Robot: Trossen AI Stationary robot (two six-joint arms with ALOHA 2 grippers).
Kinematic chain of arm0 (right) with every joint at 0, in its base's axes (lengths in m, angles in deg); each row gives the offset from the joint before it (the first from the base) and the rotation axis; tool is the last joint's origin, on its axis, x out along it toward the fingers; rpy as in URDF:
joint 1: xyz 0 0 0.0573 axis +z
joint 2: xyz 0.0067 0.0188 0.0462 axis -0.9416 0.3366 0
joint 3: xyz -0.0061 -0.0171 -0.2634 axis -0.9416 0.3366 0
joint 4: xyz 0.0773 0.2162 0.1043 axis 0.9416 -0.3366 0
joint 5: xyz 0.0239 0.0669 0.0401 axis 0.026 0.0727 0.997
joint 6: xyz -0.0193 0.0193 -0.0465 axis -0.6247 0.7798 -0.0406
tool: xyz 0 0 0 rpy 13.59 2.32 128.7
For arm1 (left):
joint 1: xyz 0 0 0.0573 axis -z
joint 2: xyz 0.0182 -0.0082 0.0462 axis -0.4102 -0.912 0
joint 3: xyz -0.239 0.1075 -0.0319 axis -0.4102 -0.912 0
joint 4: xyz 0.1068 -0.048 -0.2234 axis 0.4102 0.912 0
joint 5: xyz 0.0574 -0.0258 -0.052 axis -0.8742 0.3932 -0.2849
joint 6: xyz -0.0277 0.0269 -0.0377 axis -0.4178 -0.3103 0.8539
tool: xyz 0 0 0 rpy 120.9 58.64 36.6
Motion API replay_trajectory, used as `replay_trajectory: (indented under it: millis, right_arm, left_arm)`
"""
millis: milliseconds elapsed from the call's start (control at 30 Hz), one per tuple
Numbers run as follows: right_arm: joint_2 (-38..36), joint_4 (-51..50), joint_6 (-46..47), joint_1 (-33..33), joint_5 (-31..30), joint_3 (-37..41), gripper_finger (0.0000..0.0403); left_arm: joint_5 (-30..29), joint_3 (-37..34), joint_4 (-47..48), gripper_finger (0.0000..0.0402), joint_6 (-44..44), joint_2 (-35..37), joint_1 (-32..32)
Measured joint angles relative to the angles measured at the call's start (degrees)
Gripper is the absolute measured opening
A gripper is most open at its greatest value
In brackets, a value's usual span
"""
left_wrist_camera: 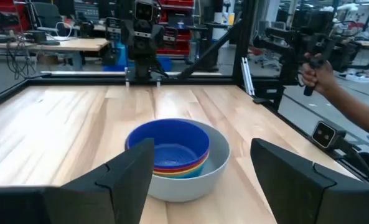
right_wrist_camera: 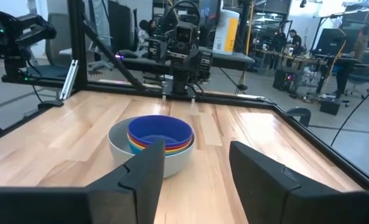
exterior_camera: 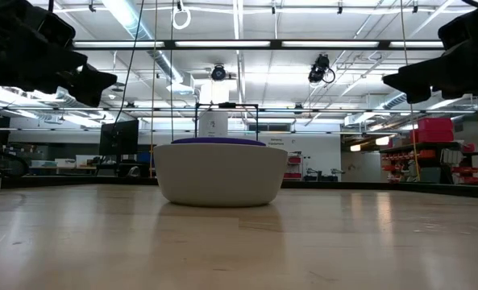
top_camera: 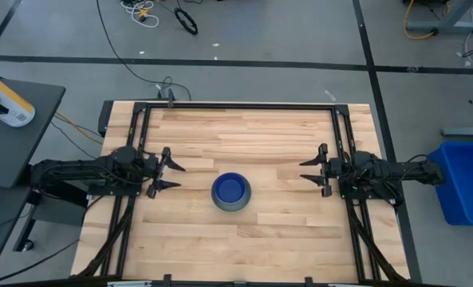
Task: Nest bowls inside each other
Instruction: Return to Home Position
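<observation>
The bowls [top_camera: 231, 192] stand nested in one stack on the middle of the table. The pale grey bowl [left_wrist_camera: 218, 165] is outermost and rests on its base. Inside it sit coloured bowls, with the dark blue one [left_wrist_camera: 172, 142] on top and yellow and red rims showing below. In the low view the grey bowl [exterior_camera: 220, 174] stands upright. My left gripper [top_camera: 166, 172] hovers open at the table's left, pointing level at the stack. My right gripper [top_camera: 314, 169] hovers open at the table's right, also level, facing the stack. Neither touches anything.
A black frame [top_camera: 236, 106] runs round the table's far and side edges. A person's hand [left_wrist_camera: 318, 74] holds a device beyond the table. A blue bin [top_camera: 466, 182] stands on the floor to the right.
</observation>
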Motion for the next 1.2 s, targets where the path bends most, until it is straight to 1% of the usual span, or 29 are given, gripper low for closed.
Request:
replay_trajectory:
  millis: [267, 467, 567, 667, 833, 1200]
  right_arm:
    - [0.0, 0.0, 0.0, 0.0, 0.4, 0.0, 0.0188]
    - [0.2, 0.0, -0.8, 0.0, 1.3, 0.0, 0.0198]
    - [0.5, -0.1, -1.8, 0.0, 1.3, 0.0, 0.0203]
    - [0.6, -0.1, -0.6, 0.0, 1.3, 0.0, 0.0209]
    - [0.6, 0.0, 0.0, 0.0, 1.3, 0.0, 0.0217]
    - [0.6, 0.0, 0.0, 0.0, 1.3, 0.0, 0.0232]
  left_arm:
    - [0.9, 0.0, 0.9, 0.0275, -0.2, -0.6, 0.0]
    - [3.8, 0.0, 1.0, 0.0275, 1.3, -0.7, 0.1]
    - [3.6, 0.0, -0.3, 0.0275, 3.1, -0.7, 0.1]
    - [3.6, 0.0, -0.4, 0.0275, 5.5, -0.7, 0.1]
    - [1.8, 0.0, 1.2, 0.0275, 5.8, -0.8, 0.1]
    - [1.8, 0.0, 1.2, 0.0275, 5.8, -0.8, 0.1]
